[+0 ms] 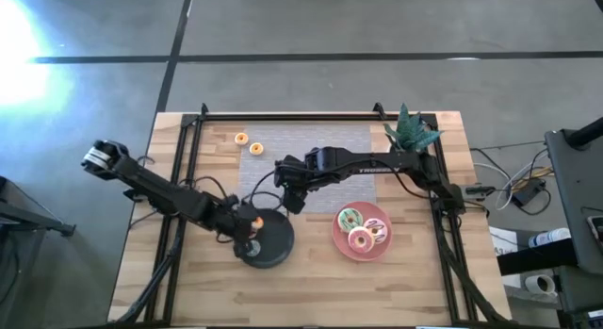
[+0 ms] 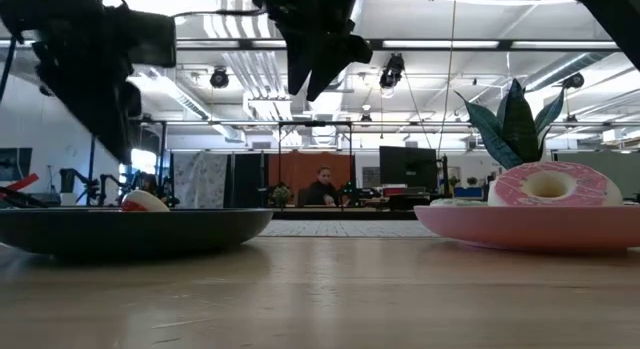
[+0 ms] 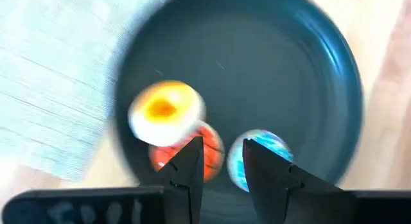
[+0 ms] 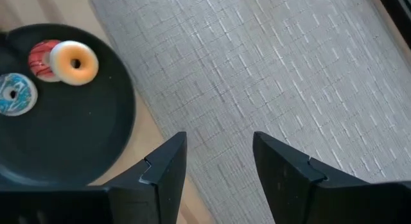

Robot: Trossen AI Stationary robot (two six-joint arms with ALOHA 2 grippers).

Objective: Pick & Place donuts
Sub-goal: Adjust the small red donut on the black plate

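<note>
Left end effector (image 1: 247, 225): shown above the black plate (image 1: 276, 246), toward the left side of the counter (image 1: 311, 291); its fingers stand slightly apart with nothing between them, as the left wrist view shows.
Right end effector (image 1: 292, 199): shown above the grey mat (image 1: 325, 145) near the counter's middle, jaws apart and empty.
Small donuts on black plate: three are counted in the right wrist view, namely an orange-centred one (image 4: 74, 62) leaning on a red one (image 4: 41, 57), and a blue one (image 4: 14, 93) apart from them.
Small donuts off the plates: two orange ones (image 1: 242, 138) (image 1: 256, 149) lie toward the far-left corner of the counter, at the mat's edge.
Large donuts on pink plate (image 1: 340, 238): three are counted, namely a green-white one (image 1: 350, 218), a pink one (image 1: 360, 239) and a white striped one (image 1: 377, 230), all touching.
Risk, left arm: if the left end effector is lowered, the orange-centred donut could be knocked off the red one, or the pile pushed to the plate's rim.
Risk, crowding: both arms are held near the black plate, so contact between them is judged possible if either is moved across.
Risk, remaining pick: the two orange donuts lie close together, so one could be nudged while the other is grasped.
Plant (image 1: 411, 131): one, at the far-right corner.
</note>
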